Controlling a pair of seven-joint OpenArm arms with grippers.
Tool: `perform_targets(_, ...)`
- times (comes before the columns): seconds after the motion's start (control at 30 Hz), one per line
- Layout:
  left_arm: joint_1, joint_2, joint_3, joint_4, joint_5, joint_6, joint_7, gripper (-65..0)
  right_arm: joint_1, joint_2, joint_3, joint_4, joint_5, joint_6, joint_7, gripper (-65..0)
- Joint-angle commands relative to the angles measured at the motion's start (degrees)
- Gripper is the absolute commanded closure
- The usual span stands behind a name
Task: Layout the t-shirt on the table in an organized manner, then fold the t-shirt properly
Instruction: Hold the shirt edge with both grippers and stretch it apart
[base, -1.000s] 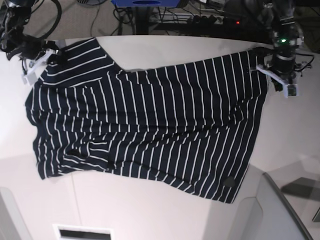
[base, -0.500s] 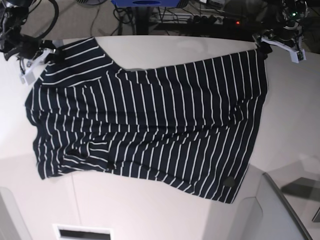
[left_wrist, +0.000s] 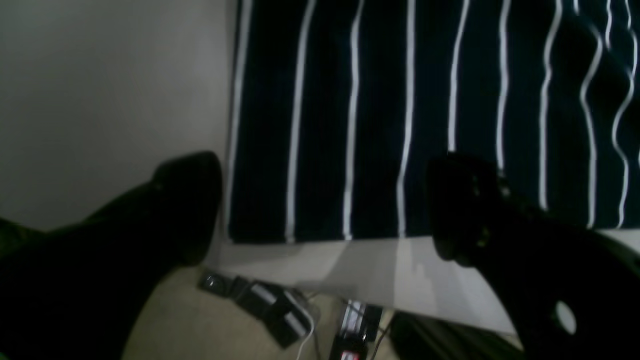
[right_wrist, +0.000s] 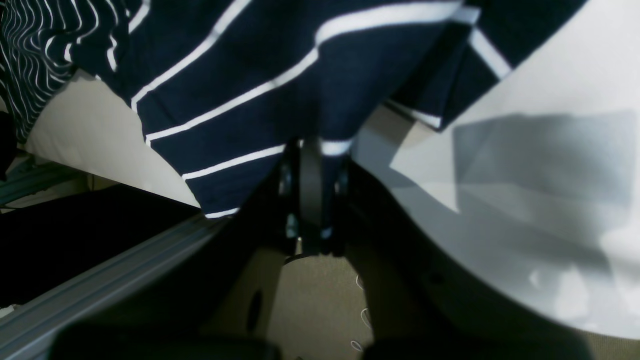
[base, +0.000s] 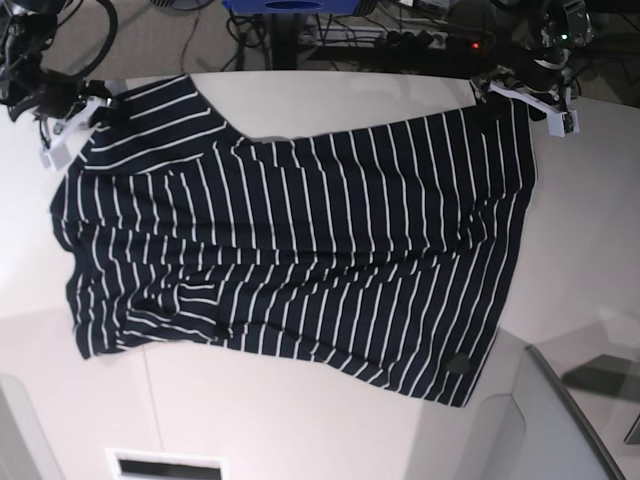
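Note:
The t-shirt, dark navy with thin white stripes, lies spread across the white table, with small wrinkles near its lower left. My left gripper hovers open over the shirt's far right corner. In the left wrist view its dark fingers stand wide apart above the t-shirt's hem and the table edge, holding nothing. My right gripper is at the far left corner. In the right wrist view that gripper is shut on a fold of the t-shirt.
Power strips and cables lie on the floor beyond the table's far edge. A blue object stands behind the table. A grey panel sits at the near right, and a white slotted piece at the near edge.
My left gripper has opened and moved from near the shirt's right edge toward the far edge and a little left. The right gripper and the shirt have stayed put.

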Motion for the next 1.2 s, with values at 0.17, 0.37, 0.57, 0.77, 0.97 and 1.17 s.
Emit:
perform_targets(0.17, -0.77, 0.18, 4.15, -4.66, -0.04, -0.30, 3.34, -54.0, -0.04, 0.71, 0.07, 0.38, -1.58, -0.38, -0.81, -0.3)
perform_targets(0.37, -1.21, 0.27, 4.15, -5.45, -0.40, -0.30, 3.34, -16.8, -0.04, 0.71, 0.07, 0.38, -1.58, -0.38, -0.81, -0.3)
perform_targets(0.57, -1.56, 0.27, 3.71, -6.94, -0.40, -0.30, 3.34, 0.0, -0.04, 0.71, 0.07, 0.38, -1.58, -0.38, -0.81, -0.3)
perform_targets(0.77, -1.56, -0.09, 4.42, -2.81, -0.31, -0.30, 3.70, 0.0, -0.57, 1.68, -0.01, 4.95, -1.58, -0.38, -0.81, -0.2)
perform_targets(0.97, -1.56, -2.11, 3.80, 10.47, -0.13, -0.30, 11.78, 0.0, -2.59, 1.85, 0.16, 19.28, -1.67, -0.38, -1.07, -0.2)
perform_targets(1.17, -0.77, -2.99, 4.42, 20.22, -0.04, -0.30, 20.13, 0.0, -4.35, 1.59, 3.68, 24.64, -1.67, -0.38, -10.74, -0.2)
